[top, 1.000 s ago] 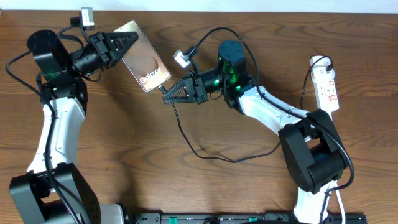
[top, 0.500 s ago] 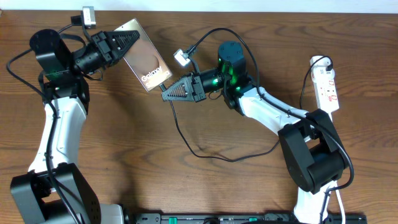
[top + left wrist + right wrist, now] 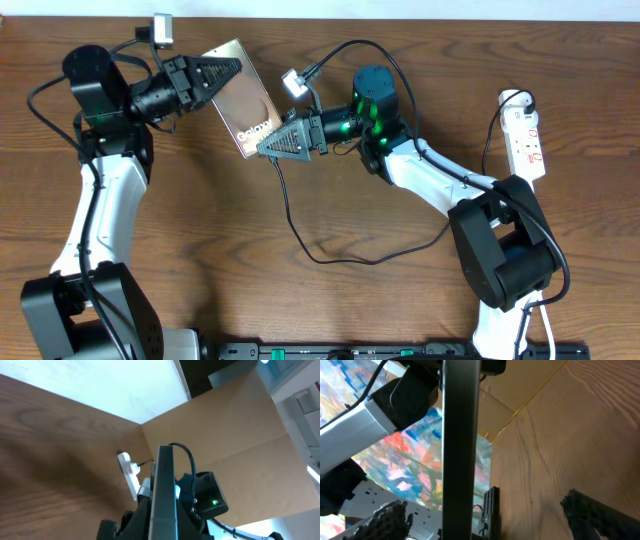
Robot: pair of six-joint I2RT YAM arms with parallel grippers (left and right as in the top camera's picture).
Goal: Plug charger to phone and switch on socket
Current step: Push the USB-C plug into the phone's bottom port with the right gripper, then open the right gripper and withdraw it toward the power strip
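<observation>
The phone (image 3: 245, 100) is held off the table at the back left, tilted, with my left gripper (image 3: 228, 70) shut on its upper end. It shows edge-on in the left wrist view (image 3: 164, 490) and in the right wrist view (image 3: 461, 435). My right gripper (image 3: 268, 148) is at the phone's lower end and open, its fingers (image 3: 600, 515) spread wide on either side of the edge. The charger cable (image 3: 340, 259) drops from that lower end and loops across the table to the right. Its plug tip is hidden. The socket (image 3: 525, 130) lies at the far right.
The right arm's base (image 3: 505, 250) stands at the front right, in front of the socket. A black bar (image 3: 380, 350) runs along the table's front edge. A cardboard wall (image 3: 240, 425) rises beyond the table in the left wrist view.
The left arm has carried the phone a little to the right. The right gripper, shut before at the phone's lower end, now stands open there.
</observation>
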